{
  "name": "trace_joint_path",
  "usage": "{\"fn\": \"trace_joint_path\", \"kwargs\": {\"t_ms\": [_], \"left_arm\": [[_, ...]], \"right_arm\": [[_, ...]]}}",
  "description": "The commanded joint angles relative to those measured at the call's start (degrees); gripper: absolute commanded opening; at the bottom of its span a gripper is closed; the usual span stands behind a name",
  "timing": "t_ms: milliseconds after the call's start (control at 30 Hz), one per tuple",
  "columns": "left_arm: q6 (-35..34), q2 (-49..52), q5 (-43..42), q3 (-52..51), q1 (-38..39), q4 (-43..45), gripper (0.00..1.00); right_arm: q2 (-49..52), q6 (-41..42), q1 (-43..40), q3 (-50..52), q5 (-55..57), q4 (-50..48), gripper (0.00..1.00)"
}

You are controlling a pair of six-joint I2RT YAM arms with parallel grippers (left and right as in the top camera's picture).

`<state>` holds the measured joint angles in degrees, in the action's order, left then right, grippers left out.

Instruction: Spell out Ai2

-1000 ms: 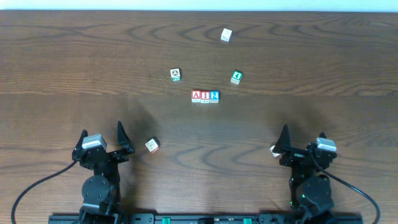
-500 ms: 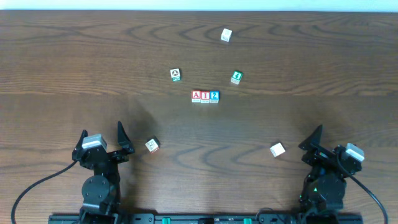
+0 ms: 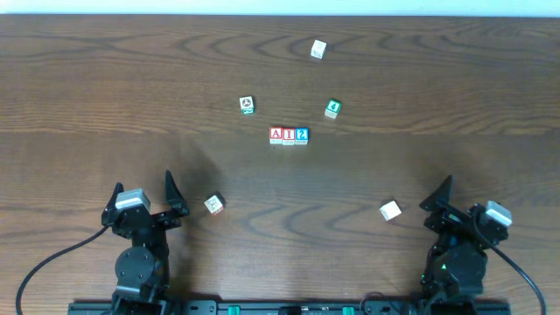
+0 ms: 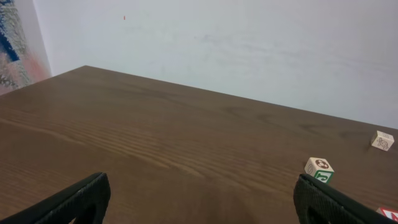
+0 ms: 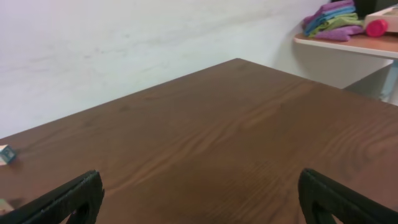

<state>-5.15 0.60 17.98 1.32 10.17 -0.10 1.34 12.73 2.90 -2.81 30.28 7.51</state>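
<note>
Right gripper (image 3: pixel 437 197), seemingly open, newly apart from white block (image 3: pixel 390 210)

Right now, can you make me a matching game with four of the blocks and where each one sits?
Blocks
1. red A block
2. blue 2 block
3. green block
4. red I block

Places
a. right end of the three-block row
b. middle of the row
c. left end of the row
d. behind the row's right end, not touching it

Pairs: 1-c, 2-a, 3-d, 4-b
</note>
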Motion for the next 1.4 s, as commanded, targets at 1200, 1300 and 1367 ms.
{"fn": "trace_joint_path", "kwargs": {"t_ms": [1200,1300,1367], "left_arm": [[0.0,-0.4,0.4,-1.1,-0.5,-2.6,0.95],[0.0,-0.4,0.4,-1.1,-0.5,-2.6,0.95],[0.0,-0.4,0.4,-1.1,-0.5,-2.6,0.96]], "right_arm": [[-0.3,-0.6,1.4,0.7,-19.8,-0.2,0.99],[-0.3,-0.6,1.4,0.7,-19.8,-0.2,0.99],[-0.3,-0.6,1.4,0.7,-19.8,-0.2,0.99]]}}
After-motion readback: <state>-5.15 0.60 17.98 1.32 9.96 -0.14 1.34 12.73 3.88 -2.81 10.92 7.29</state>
